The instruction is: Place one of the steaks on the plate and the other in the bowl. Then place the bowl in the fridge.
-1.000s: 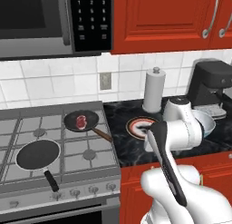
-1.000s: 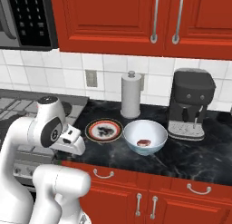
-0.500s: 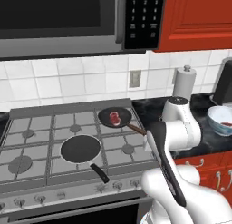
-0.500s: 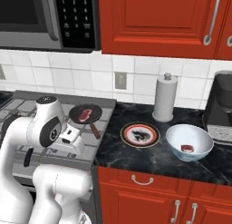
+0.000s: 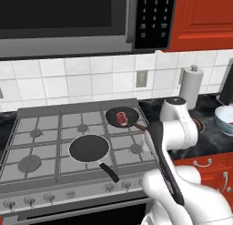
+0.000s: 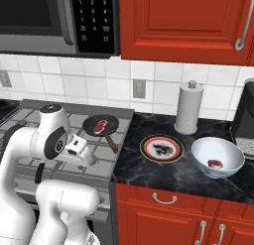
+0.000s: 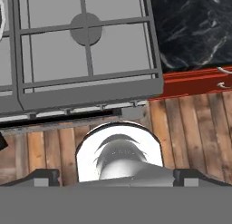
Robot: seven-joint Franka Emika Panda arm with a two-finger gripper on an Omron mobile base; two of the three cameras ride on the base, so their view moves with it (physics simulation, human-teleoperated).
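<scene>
One steak [image 6: 215, 163] already sits in the bowl [image 6: 218, 156]; the other [image 6: 101, 125] lies in the far frying pan [image 6: 100, 125]. Gripper [image 7: 115, 177] fingers spread wide, holding nothing. Descend centred over the meat, clear of the pan rim, then carry right to the plate [image 6: 161, 148].

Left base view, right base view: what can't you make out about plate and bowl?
Glossy pale bluish-white bowl: left base view, cut off by the right edge, contents hidden.
Whitish red-rimmed round plate: right base view, central dark patch too small to tell meat from pattern; left base view, mostly behind the white arm.
</scene>
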